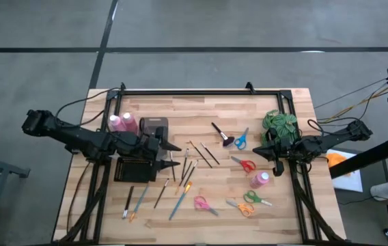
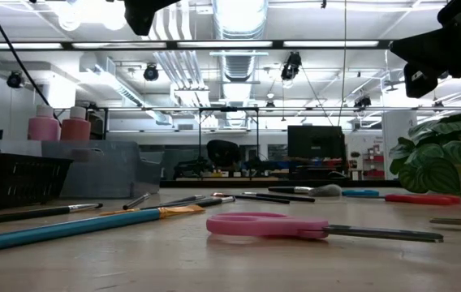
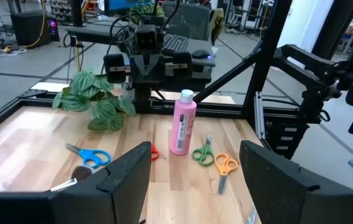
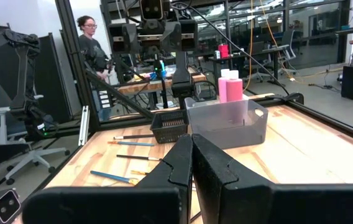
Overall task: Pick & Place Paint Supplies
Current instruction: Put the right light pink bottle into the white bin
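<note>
In the high view the paint supplies are seen spread over the wooden table (image 1: pixel 208 109): a loose fan of thin paintbrushes (image 1: pixel 192 164) lies at the centre of the frame, more brushes, among them a long blue-handled brush (image 1: pixel 179 199), lie toward the lower left, a stubby black brush (image 1: pixel 220 134) sits above centre, and a single pink bottle (image 1: pixel 260 180) with a white cap stands right of centre. Two more pink bottles (image 1: pixel 122 123) are seen at the left, by a grey plastic bin (image 1: pixel 154 126) and a black mesh basket (image 1: pixel 135 169). The left gripper (image 1: pixel 173 155) is held over the basket's right edge with its fingers spread wide apart and nothing between them, as the left wrist view confirms. The right gripper (image 1: pixel 266 149) waits beside the leafy plant (image 1: pixel 281 126), its fingers pressed together and empty. The brushes are judged light, stiff and thin, lying flat on the wood, so they are best pinched across the handle near mid-length; they may roll or slip. The bottle is judged heavier, smooth and easily toppled, and is best gripped around its body below the cap. Several pairs of scissors (image 1: pixel 205 204) lie among the supplies.
</note>
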You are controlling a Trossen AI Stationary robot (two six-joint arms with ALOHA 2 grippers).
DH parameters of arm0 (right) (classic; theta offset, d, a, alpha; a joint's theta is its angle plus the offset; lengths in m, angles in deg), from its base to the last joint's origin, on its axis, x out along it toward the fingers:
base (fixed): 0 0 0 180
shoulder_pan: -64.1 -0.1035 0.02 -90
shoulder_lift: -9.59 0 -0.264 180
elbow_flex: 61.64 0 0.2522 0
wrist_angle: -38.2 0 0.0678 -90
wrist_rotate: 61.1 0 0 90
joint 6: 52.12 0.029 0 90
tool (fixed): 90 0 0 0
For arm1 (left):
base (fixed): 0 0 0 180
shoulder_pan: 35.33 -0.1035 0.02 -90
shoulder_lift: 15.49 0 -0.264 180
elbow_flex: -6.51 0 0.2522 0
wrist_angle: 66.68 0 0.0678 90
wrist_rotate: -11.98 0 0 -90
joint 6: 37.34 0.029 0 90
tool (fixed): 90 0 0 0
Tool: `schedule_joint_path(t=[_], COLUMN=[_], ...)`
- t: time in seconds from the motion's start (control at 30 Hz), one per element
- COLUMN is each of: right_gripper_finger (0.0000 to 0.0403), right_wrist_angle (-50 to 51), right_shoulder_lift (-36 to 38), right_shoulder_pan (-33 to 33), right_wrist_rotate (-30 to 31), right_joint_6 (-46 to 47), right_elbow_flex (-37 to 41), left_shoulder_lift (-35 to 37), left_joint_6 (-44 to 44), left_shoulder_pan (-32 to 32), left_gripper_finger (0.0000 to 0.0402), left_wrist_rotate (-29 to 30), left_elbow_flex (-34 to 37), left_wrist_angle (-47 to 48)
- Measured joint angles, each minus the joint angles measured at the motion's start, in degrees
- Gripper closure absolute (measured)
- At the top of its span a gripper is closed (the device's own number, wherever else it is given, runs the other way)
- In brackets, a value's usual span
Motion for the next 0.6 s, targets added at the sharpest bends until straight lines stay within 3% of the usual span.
schedule_joint_path(t=[0.6], right_gripper_finger=[0.0394], right_wrist_angle=[0.00], right_shoulder_lift=[0.00], right_shoulder_pan=[0.00], right_wrist_rotate=[0.00], right_joint_6=[0.01], right_elbow_flex=[-0.01], left_shoulder_lift=[0.00], left_joint_6=[0.20], left_shoulder_pan=[0.00], left_gripper_finger=[0.0156], left_wrist_rotate=[0.00], left_elbow_flex=[0.00], left_wrist_angle=[1.61])
